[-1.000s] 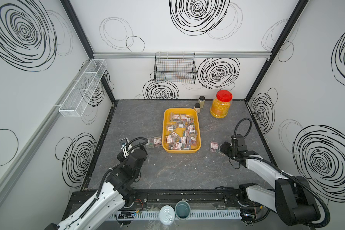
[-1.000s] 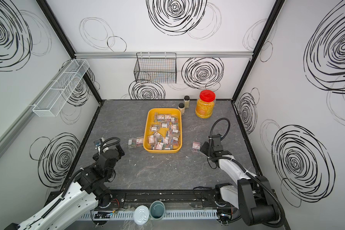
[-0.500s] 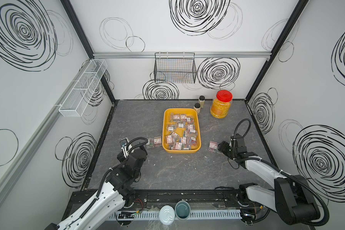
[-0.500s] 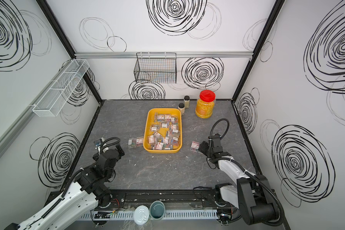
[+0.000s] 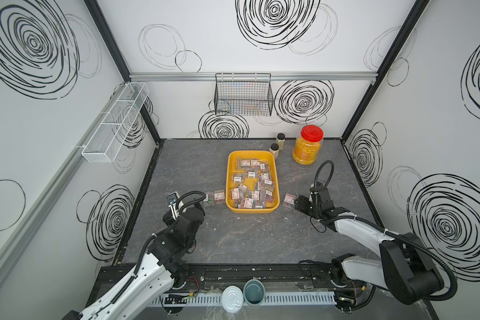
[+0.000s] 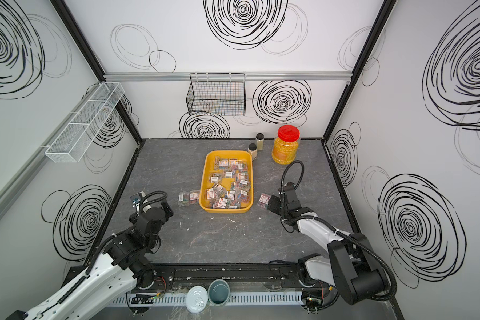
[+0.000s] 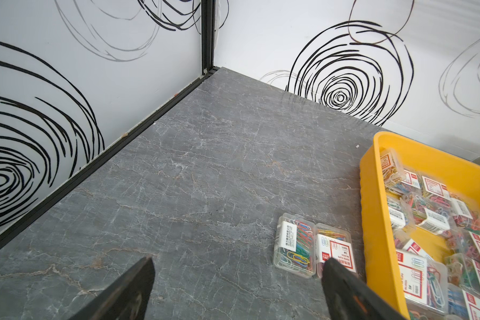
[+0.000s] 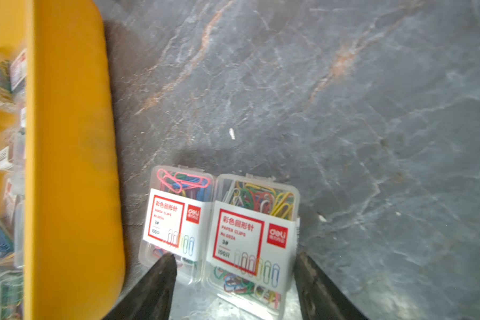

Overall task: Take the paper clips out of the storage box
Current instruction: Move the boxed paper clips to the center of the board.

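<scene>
The yellow storage box (image 5: 250,210) sits near the middle of the grey marbled table (image 5: 191,171); most of the paper clips (image 5: 263,184) lie inside it, a loose jumble of small clear cases with white-and-red labels; four more cases lie outside it on the table; the left pair of cases (image 5: 214,197) rests side by side, touching, just beside the box wall on the left arm's side, and shows closer in the left wrist view (image 7: 313,249); the right pair of cases (image 5: 288,200) lies labels up and touching each other, just beside the opposite wall, and fills the near part of the right wrist view (image 8: 219,230)

The right gripper (image 8: 234,257) is low over the right pair; its jaws stand apart, wider than the case farther from the box, which lies flat between them; one fingertip (image 8: 165,266) overlaps a corner of the case nearer the box; nothing is clamped, so the gripper is released; the left gripper (image 7: 237,261) is spread wide with bare table and one case of the left pair showing between its fingers, holding nothing; one fingertip (image 7: 336,274) covers an edge of the left pair in that view, and whether it touches cannot be told

Toward the back wall stand two black-capped bottles (image 5: 277,144) just beside the box's far corner, and a red-lidded jar (image 5: 306,149) of yellow grains near them; a black wire basket (image 5: 243,94) hangs on the back wall
</scene>
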Robot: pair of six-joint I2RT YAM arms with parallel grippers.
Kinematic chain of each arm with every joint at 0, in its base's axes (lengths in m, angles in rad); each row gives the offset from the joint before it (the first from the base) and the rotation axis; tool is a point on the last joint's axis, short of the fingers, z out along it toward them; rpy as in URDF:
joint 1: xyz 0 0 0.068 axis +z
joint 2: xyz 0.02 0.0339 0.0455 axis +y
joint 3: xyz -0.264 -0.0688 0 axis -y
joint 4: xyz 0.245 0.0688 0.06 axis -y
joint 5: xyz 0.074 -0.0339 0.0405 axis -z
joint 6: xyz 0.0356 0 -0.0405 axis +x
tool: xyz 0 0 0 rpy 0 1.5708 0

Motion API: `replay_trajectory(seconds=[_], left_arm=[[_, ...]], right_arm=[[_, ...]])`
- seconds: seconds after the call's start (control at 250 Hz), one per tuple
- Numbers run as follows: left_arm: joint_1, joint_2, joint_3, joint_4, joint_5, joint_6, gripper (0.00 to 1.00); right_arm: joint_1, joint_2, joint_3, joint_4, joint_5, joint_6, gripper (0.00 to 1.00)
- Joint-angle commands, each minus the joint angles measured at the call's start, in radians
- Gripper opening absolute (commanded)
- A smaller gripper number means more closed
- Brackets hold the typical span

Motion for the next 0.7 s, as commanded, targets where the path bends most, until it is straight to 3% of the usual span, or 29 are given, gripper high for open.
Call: replay_trajectory(seconds=[0.0,0.2,0.352,0.551,0.699], left_arm=[[0.004,-0.007,-0.008,0.001,-0.024,-0.014,0.98],[0.004,-0.006,-0.008,0.002,-0.023,-0.015,0.98],[0.004,-0.001,-0.009,0.009,-0.019,-0.011,0.98],[0.004,0.012,-0.005,0.011,-0.021,-0.012,0.98],[0.004,0.016,-0.003,0.007,-0.027,-0.016,0.98]], right_arm=[[0.025,0.024,0.045,0.030,0.043,-0.044,0.70],[0.030,0.064,0.090,0.023,0.067,-0.076,0.70],[0.053,-0.014,0.133,-0.044,0.136,-0.099,0.70],[0.238,-0.123,0.211,-0.045,0.249,-0.246,0.71],[0.348,-0.009,0.324,-0.070,0.258,-0.366,0.68]])
